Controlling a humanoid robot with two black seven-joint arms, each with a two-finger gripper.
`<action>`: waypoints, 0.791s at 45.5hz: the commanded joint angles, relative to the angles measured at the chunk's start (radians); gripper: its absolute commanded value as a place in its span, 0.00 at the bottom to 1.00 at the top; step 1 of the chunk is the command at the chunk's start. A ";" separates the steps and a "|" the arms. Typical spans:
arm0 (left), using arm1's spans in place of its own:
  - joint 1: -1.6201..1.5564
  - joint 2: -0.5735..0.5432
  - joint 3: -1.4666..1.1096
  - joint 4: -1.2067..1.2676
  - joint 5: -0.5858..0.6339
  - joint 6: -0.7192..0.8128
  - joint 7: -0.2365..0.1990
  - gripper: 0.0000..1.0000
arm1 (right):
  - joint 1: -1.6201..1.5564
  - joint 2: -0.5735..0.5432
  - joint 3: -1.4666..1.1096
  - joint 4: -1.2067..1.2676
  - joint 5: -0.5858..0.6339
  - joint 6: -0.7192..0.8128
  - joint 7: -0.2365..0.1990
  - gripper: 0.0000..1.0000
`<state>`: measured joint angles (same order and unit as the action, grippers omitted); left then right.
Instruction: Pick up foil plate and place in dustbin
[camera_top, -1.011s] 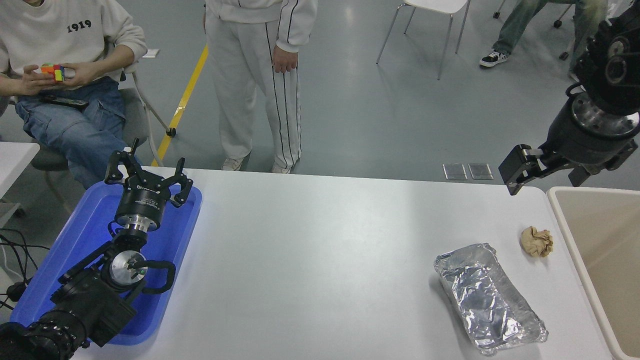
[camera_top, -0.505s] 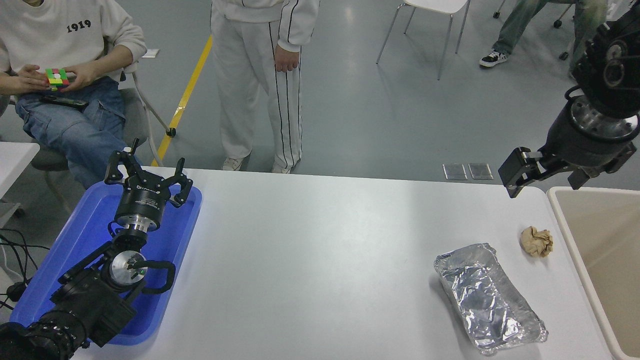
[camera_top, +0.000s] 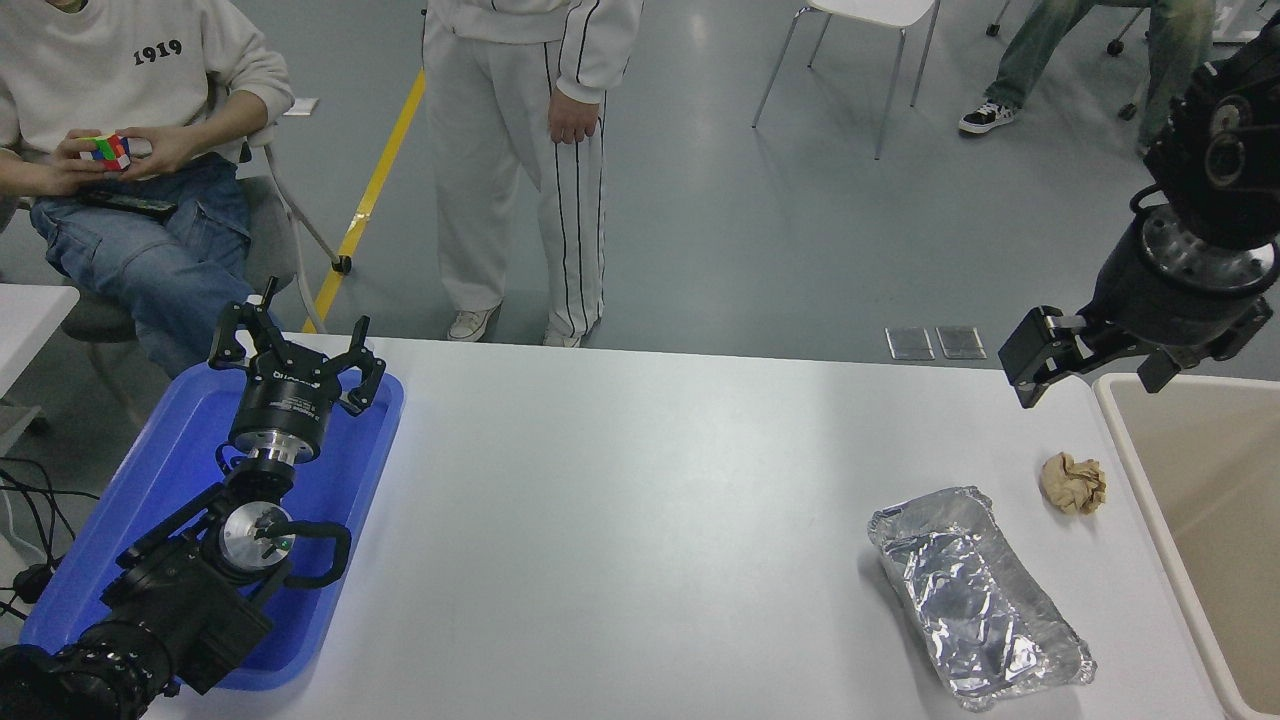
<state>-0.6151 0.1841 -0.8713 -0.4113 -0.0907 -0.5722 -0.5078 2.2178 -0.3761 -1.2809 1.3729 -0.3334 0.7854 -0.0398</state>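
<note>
Lying at the frame's lower right on the white surface (camera_top: 640, 520), the foil plate (camera_top: 975, 595) looked light, thin and easily crushed; its raised rim seemed the best hold. The right pincer (camera_top: 1085, 350) hovered above, empty, its opening unclear. The left pincer (camera_top: 297, 350) sat splayed open, lower left.

The foil plate (camera_top: 978, 598) is thin aluminium foil, bright silver and mirror-shiny, its surface crinkled and creased all over. Just beyond it, a crumpled paper ball (camera_top: 1073, 483) looks matt tan and rough. Both lie on the table (camera_top: 620, 520), whose top is smooth white with a soft sheen. At the table's right edge the dustbin (camera_top: 1150, 500) is smooth beige plastic, matt inside. At the far left, the blue tray (camera_top: 345, 480) is glossy moulded plastic.
</note>
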 joint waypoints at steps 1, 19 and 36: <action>0.000 0.000 0.000 0.000 0.000 0.000 0.000 1.00 | -0.059 -0.001 0.000 0.000 0.005 0.000 0.000 1.00; 0.000 0.000 0.000 0.000 0.000 0.000 0.000 1.00 | -0.211 -0.038 0.023 -0.040 -0.018 -0.130 0.000 1.00; 0.002 0.000 0.000 0.000 0.000 0.000 0.000 1.00 | -0.408 -0.098 0.158 -0.038 -0.401 -0.321 0.000 0.87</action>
<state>-0.6150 0.1841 -0.8713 -0.4111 -0.0906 -0.5722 -0.5078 1.9494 -0.4296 -1.2206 1.3368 -0.4985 0.5712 -0.0402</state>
